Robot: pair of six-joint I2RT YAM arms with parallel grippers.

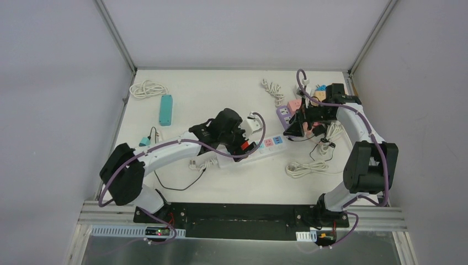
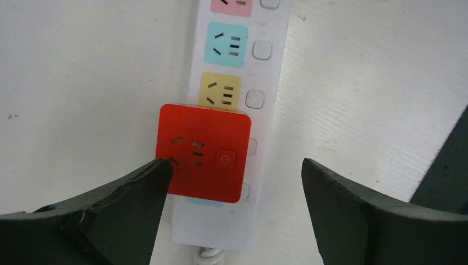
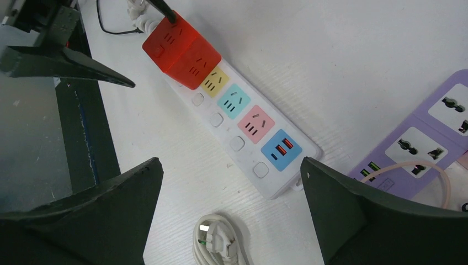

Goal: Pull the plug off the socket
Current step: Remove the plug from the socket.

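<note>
A red cube plug (image 2: 203, 152) sits plugged into the near end of a white socket strip (image 2: 265, 99) with yellow, teal and pink outlets. My left gripper (image 2: 234, 162) is open and straddles the plug from above. Its left fingertip (image 2: 149, 176) overlaps the plug's left edge, while the right fingertip stands well clear to the right. In the top view the plug (image 1: 246, 147) shows under the left gripper (image 1: 243, 142). My right gripper (image 3: 230, 160) is open and holds nothing, hovering over the strip's far end (image 3: 245, 160). The right wrist view also shows the plug (image 3: 182, 51).
A purple socket strip (image 3: 430, 138) lies right of the white one. A coiled white cable with its plug (image 3: 221, 240) lies below the right gripper. A white cube adapter (image 1: 254, 122), a teal strip (image 1: 165, 109), a cable coil (image 1: 148, 88) and several adapters (image 1: 309, 96) lie further back.
</note>
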